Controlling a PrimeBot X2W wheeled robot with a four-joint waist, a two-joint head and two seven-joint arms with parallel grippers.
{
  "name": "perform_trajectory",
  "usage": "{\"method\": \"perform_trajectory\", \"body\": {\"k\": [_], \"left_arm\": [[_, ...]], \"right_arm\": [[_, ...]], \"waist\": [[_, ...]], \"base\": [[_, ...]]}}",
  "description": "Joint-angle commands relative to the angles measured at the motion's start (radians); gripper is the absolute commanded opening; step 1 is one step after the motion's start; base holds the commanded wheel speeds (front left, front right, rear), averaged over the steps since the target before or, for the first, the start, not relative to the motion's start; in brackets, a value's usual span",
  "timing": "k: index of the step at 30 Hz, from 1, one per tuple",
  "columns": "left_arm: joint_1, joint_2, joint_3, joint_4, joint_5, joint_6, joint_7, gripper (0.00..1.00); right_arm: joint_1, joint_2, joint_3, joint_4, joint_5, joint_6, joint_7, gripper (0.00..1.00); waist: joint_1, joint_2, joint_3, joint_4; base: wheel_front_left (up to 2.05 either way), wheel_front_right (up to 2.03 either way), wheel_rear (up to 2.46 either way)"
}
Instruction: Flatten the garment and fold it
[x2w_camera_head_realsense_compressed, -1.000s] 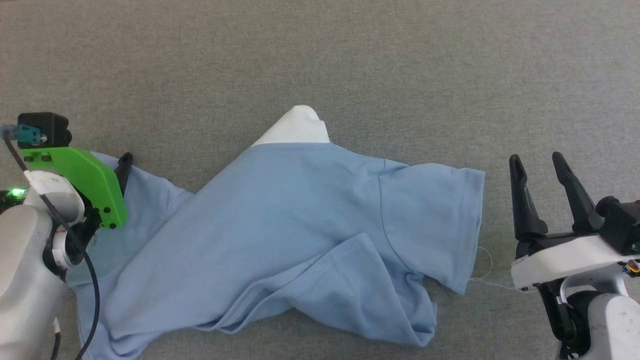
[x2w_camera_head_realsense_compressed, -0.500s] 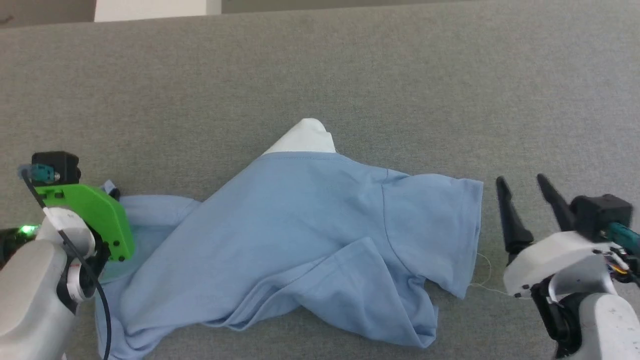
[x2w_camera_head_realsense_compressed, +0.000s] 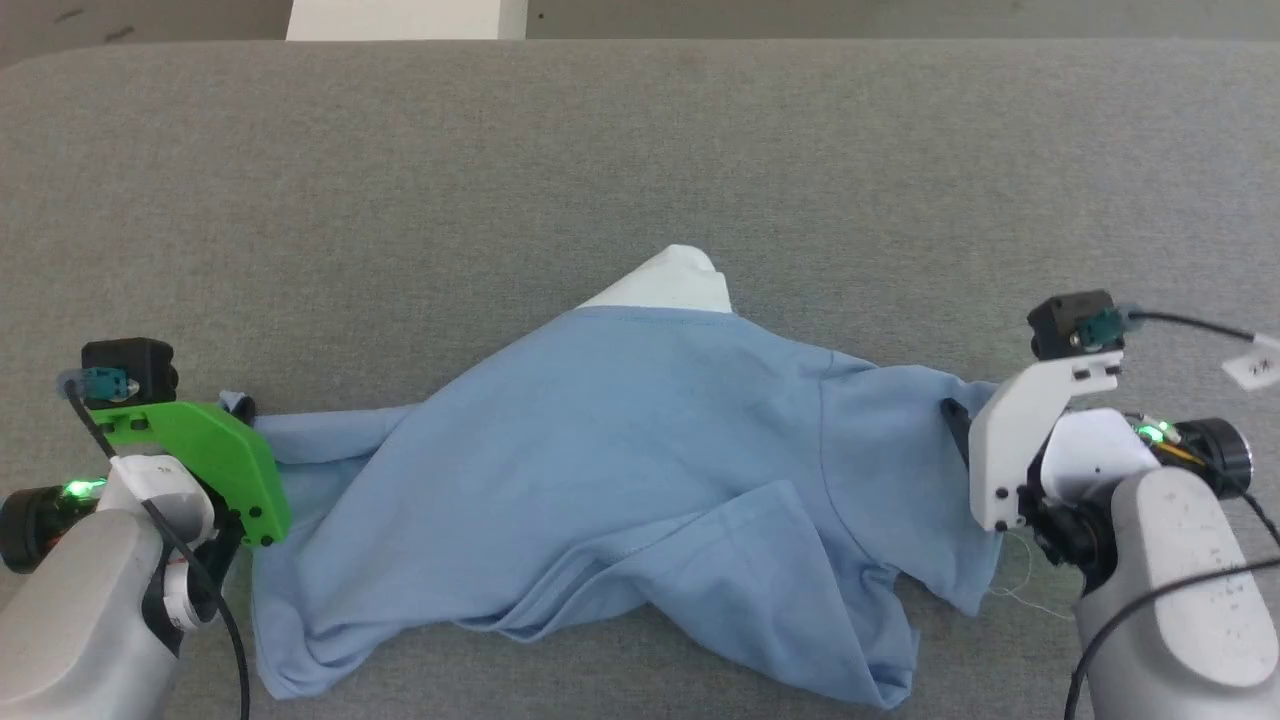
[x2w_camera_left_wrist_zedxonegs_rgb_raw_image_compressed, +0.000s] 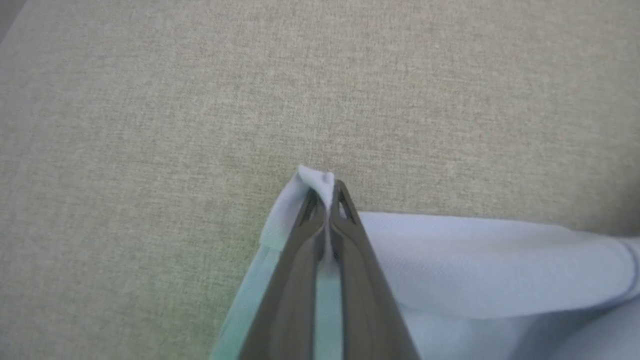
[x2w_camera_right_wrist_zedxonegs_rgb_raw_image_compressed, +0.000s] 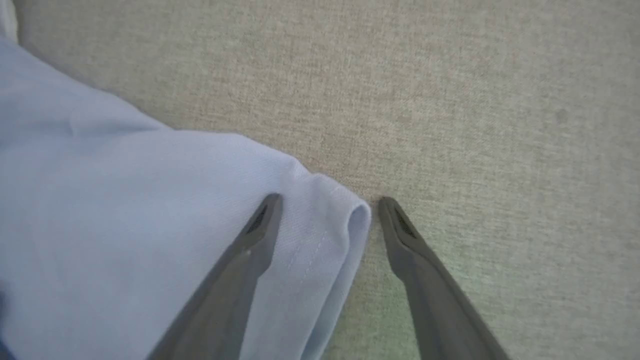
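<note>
Left claw (x2w_camera_left_wrist_zedxonegs_rgb_raw_image_compressed: 327, 190) clamps a thin corner of the garment (x2w_camera_head_realsense_compressed: 600, 450) (it may slip under tension); right claw (x2w_camera_right_wrist_zedxonegs_rgb_raw_image_compressed: 329, 200), spread astride the sleeve hem, could miss.

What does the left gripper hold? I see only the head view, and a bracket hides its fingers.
Observer: The left gripper is shut on a corner of the shirt.
Operator: And the right one?
Observer: The right gripper is open. Its fingers straddle the folded sleeve edge, one over cloth, one over the bare surface.
</note>
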Motion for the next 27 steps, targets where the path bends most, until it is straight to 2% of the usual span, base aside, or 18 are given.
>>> {"method": "perform_trajectory", "body": {"k": [1,2,3,4,9,14,18,21,27], "left_arm": [[-0.005,-0.004,-0.006,0.002,0.001,-0.007,-0.005,0.0],[-0.006,-0.005,-0.011,0.004,0.002,-0.012,-0.003,0.0],[-0.007,-0.004,-0.016,0.006,0.005,-0.017,-0.001,0.0],[-0.008,-0.003,-0.022,0.008,0.008,-0.021,0.002,0.0],[-0.012,0.009,-0.041,0.012,0.018,-0.038,0.013,0.0],[-0.061,0.061,-0.052,-0.009,0.047,-0.069,0.036,0.0],[-0.161,0.133,-0.067,-0.046,0.125,-0.092,0.052,0.0],[-0.261,0.164,-0.063,-0.07,0.168,-0.101,0.067,0.0],[-0.498,0.149,-0.028,-0.074,0.244,-0.081,0.029,0.0]], "right_arm": [[-0.009,0.0,0.006,0.033,0.005,-0.001,0.046,0.82],[-0.017,0.0,0.012,0.046,0.012,-0.001,0.083,0.38],[-0.02,0.0,0.019,0.055,0.017,-0.001,0.115,0.13],[-0.022,-0.001,0.027,0.062,0.019,-0.001,0.153,0.0],[-0.018,-0.027,0.052,0.029,0.056,-0.001,0.27,0.0],[-0.046,-0.122,0.101,-0.07,0.086,-0.001,0.299,0.0],[-0.128,-0.198,0.121,-0.144,0.111,-0.001,0.287,0.0],[-0.232,-0.242,0.138,-0.171,0.124,-0.001,0.273,0.0],[-0.489,-0.313,0.167,-0.141,0.091,-0.001,0.178,0.0]], "waist": [[-0.0001,0.0,0.013,0.016],[-0.0001,0.0,0.014,0.019],[-0.0001,0.0,0.014,0.02],[-0.0001,0.0,0.014,0.022],[-0.0001,0.0,0.001,0.021],[-0.0001,0.0,-0.019,0.01],[-0.0001,0.0,-0.015,-0.004],[-0.0001,0.0,0.011,-0.018],[-0.0001,0.0,0.091,-0.026]], "base": [[0.0,0.0,0.0],[0.0,0.0,0.0],[0.0,0.0,0.0],[0.0,0.0,0.0],[0.0,0.0,0.0],[0.0,0.0,0.0],[0.0,0.0,0.0],[0.0,0.0,0.0],[0.0,0.0,0.0]]}}
